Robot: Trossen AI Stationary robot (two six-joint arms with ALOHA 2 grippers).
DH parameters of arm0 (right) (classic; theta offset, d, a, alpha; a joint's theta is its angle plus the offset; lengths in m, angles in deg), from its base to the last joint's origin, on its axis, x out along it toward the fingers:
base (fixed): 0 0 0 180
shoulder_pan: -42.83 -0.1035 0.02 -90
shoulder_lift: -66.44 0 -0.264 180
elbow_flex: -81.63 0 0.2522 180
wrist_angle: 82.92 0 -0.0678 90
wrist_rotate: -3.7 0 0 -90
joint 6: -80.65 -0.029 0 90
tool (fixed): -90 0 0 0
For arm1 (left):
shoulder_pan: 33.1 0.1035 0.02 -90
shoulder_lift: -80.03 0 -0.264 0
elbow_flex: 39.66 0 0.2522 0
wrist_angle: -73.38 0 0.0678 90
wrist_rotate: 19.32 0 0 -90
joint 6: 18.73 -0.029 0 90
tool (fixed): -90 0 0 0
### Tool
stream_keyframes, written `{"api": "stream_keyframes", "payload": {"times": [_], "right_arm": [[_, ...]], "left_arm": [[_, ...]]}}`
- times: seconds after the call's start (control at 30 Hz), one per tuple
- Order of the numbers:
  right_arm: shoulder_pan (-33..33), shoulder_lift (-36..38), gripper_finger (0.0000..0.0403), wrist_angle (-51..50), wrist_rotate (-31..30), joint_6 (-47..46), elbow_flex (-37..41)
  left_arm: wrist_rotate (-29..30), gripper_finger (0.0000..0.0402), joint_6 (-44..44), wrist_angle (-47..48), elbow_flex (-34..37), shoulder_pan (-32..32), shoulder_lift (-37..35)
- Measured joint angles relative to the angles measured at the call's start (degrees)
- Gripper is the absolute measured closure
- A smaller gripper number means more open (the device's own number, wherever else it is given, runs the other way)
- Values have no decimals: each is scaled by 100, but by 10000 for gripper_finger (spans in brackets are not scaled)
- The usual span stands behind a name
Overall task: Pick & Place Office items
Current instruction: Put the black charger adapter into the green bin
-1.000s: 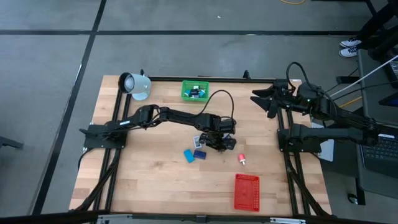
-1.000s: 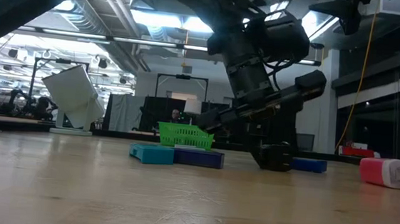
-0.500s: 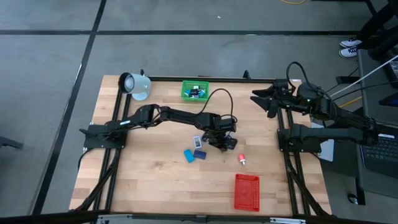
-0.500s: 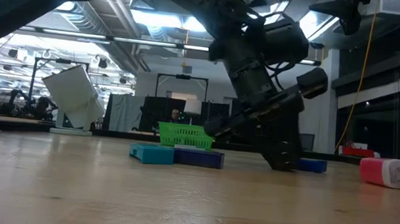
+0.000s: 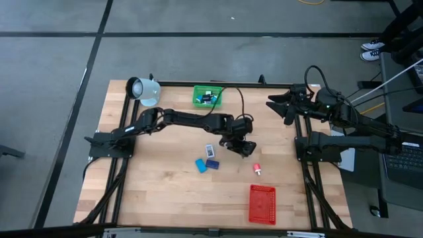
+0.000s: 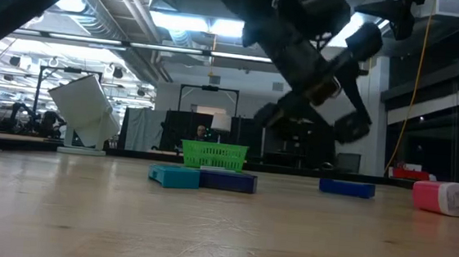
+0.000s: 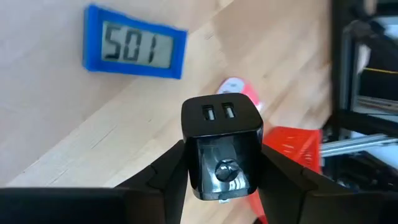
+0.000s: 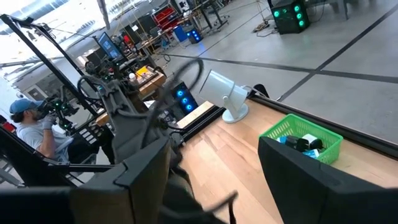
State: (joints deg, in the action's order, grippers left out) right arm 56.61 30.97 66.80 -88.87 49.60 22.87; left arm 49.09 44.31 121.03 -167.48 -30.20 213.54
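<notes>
My left gripper (image 5: pixel 242 145) (image 6: pixel 329 112) hangs over the table's middle, shut on a black charger block (image 7: pixel 221 134) with two ports on its end face. Below it on the wood lie a blue flat piece with a display (image 7: pixel 134 50) (image 6: pixel 346 188) and a red-white piece (image 5: pixel 256 170) (image 6: pixel 441 197). A light blue piece (image 5: pixel 201 165), a dark blue piece (image 5: pixel 212 163) and a small white-blue bit (image 5: pixel 209 149) lie to its left. My right gripper (image 5: pixel 271 104) (image 8: pixel 214 155) waits open at the far right, with nothing between its fingers. My left gripper pinches the charger block by two opposite sides (image 7: pixel 189 155) between its two fingers (image 7: pixel 168 171). The fingers slant down toward the table's right and near side. The block's port face (image 7: pixel 219 113) points toward the wrist camera. The block hangs clear of the table.
A green mesh tray (image 5: pixel 207 96) holding a few items stands at the far edge. A red mesh tray (image 5: pixel 262 203) lies near the front right. A white lamp stands at the far left corner. Bare wood lies at the front left.
My left gripper has risen from the table top with the black charger block, which now hangs clear of the wood. The gripper has shifted a little toward the far right and has tipped and rolled as it rose. The blue display piece behind it now shows fully.
</notes>
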Motion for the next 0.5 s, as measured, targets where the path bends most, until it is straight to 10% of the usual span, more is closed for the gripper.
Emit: {"api": "stream_keyframes", "payload": {"times": [0.5], "right_arm": [[0, 0, 152, 25, -107, 2, 0]], "left_arm": [[505, 251, -1164, -78, -15, 198, -787]]}}
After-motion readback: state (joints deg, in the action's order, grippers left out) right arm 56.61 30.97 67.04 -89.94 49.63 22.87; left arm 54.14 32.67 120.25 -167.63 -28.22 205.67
